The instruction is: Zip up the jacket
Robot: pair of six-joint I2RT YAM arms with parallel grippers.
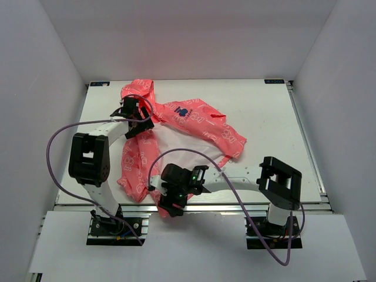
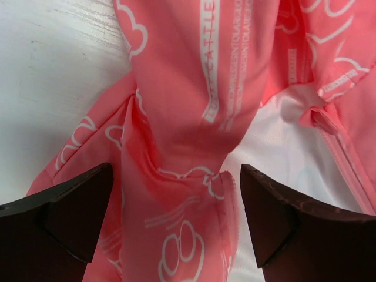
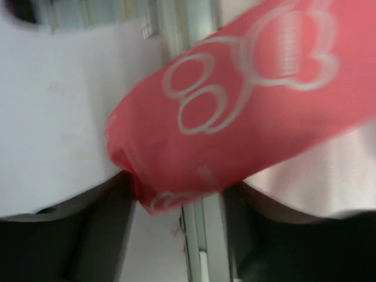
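The coral-pink jacket (image 1: 194, 120) lies open on the table, its white lining (image 1: 182, 144) showing and the dark blue emblem (image 1: 183, 111) at the back. My left gripper (image 1: 136, 117) is open above a twisted fold of the jacket (image 2: 176, 147) at its far left, one finger on each side of the fold. My right gripper (image 1: 168, 202) is at the table's near edge, its jaws still open but closing around a bunch of the jacket's hem (image 3: 235, 111), which lies over the edge rail (image 3: 197, 241). The zipper slider is not visible.
The white table (image 1: 276, 129) is enclosed by white walls at the left, back and right. A metal rail (image 1: 235, 207) runs along the near edge. Purple cables (image 1: 59, 141) loop from both arms.
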